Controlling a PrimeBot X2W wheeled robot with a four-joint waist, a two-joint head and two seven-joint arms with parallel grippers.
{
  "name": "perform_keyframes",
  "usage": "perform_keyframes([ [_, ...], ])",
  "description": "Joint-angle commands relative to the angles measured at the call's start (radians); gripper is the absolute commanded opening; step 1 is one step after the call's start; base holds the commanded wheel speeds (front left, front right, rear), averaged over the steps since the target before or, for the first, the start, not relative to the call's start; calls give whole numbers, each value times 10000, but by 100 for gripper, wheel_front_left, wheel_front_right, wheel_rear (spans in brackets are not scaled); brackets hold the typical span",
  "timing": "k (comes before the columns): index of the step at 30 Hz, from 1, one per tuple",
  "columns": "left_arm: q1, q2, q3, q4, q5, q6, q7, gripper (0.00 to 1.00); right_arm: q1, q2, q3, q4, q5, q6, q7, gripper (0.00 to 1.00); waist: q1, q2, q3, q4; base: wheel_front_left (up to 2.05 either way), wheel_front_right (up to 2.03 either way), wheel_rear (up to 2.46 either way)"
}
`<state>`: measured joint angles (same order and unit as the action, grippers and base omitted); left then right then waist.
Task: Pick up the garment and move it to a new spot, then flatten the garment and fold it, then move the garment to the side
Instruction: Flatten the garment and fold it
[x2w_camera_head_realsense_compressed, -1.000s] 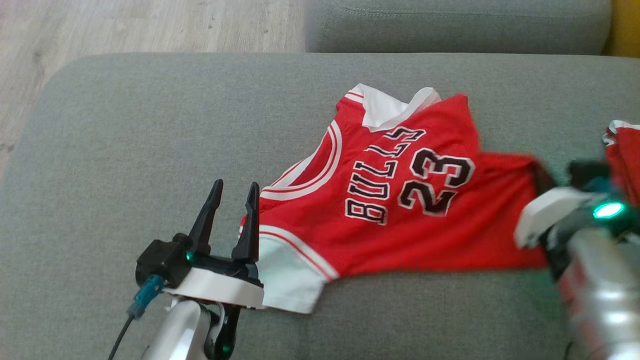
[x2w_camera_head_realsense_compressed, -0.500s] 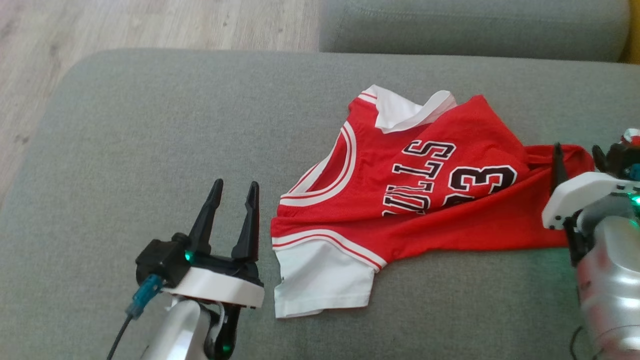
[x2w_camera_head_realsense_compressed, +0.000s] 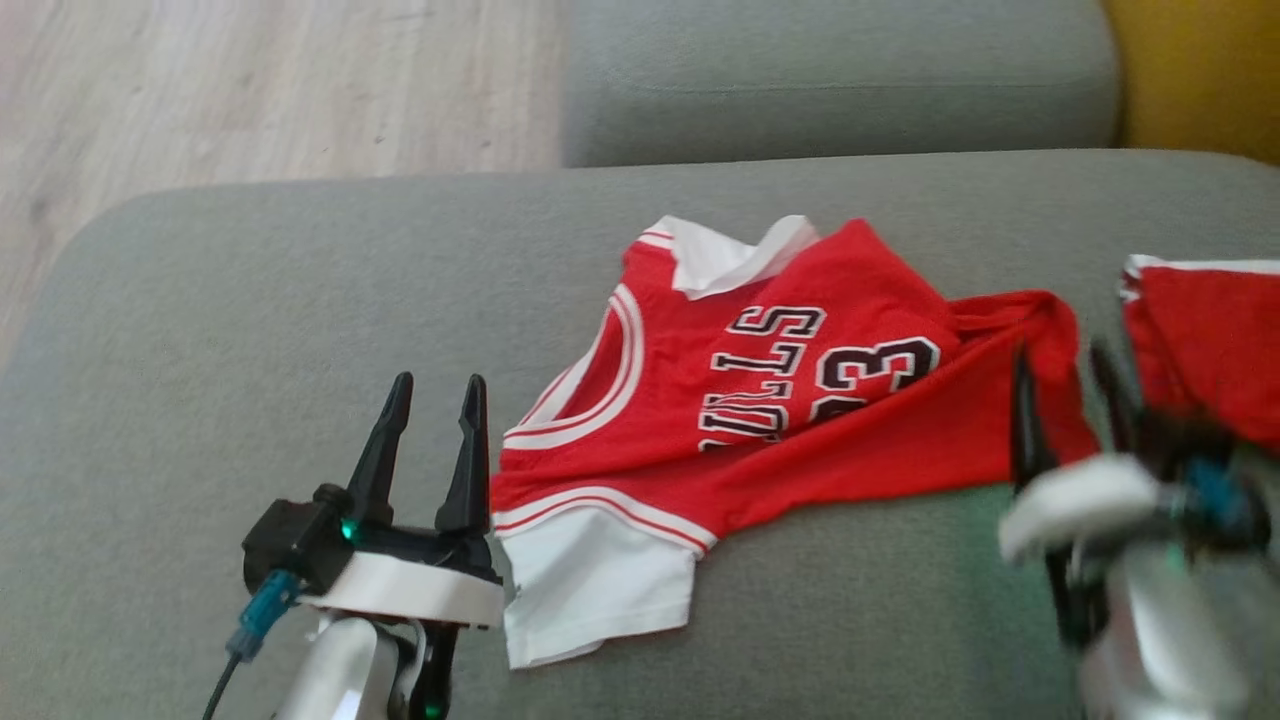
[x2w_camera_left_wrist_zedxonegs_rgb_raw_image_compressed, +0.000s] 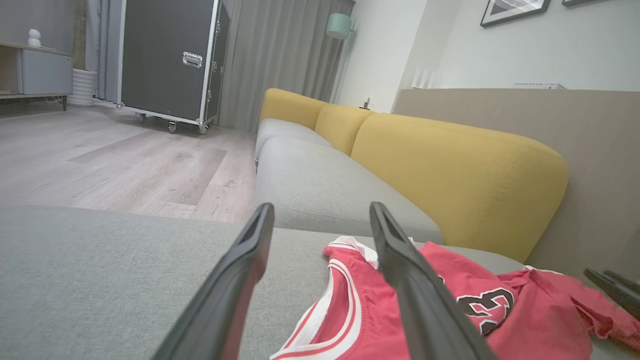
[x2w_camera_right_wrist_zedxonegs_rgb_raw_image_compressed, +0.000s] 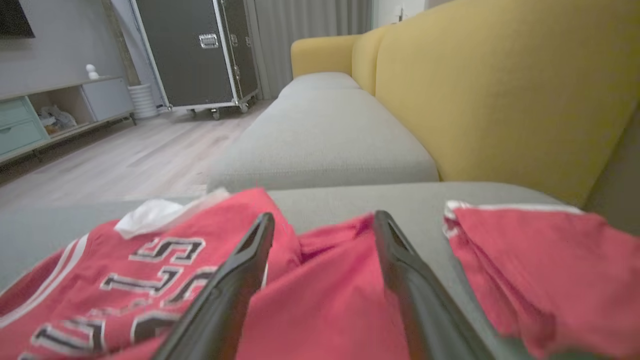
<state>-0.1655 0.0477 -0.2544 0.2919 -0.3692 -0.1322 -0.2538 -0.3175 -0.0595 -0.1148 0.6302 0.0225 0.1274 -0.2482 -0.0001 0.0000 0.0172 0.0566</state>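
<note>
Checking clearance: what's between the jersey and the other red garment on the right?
Bare grey cushion, with one finger of the right gripper over it; clearest in right wrist view.

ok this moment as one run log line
jersey: rumpled on couch | left end effector: open, beside jersey | right end effector: open, over jersey's right edge

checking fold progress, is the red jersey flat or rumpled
Rumpled, not flat. The red jersey lies on the grey cushion with a fold hiding part of its lettering and number, its right end bunched.
</note>
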Motion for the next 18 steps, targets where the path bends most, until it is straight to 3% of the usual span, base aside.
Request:
perform_keyframes([
  [1, -296, 38, 341, -340, 102, 15, -80, 100, 337, 84, 480, -615, 124, 33, -132, 100, 1, 0, -61, -254, 0, 0, 0],
  [5, -417, 126, 333, -273, 122, 15, -80, 100, 1321, 89, 1106, -1700, 850, 33, -133, 100, 1, 0, 26, -657, 0, 0, 0],
  [10, -809, 238, 233, -148, -210, 15, -80, 100, 1477, 91, 1471, -2334, 1061, 33, -134, 100, 1, 0, 280, -1257, 0, 0, 0],
  [14, -1796, 718, -493, 388, -545, 15, 80, 100, 1325, 91, 1588, -2583, 1027, 33, -134, 100, 1, 0, 632, -1656, 0, 0, 0],
  [18, -3059, 1205, -1401, 1003, -1095, 15, 1185, 100, 1121, 92, 1645, -2808, 1032, 33, -134, 100, 1, 0, 1054, -1944, 0, 0, 0],
])
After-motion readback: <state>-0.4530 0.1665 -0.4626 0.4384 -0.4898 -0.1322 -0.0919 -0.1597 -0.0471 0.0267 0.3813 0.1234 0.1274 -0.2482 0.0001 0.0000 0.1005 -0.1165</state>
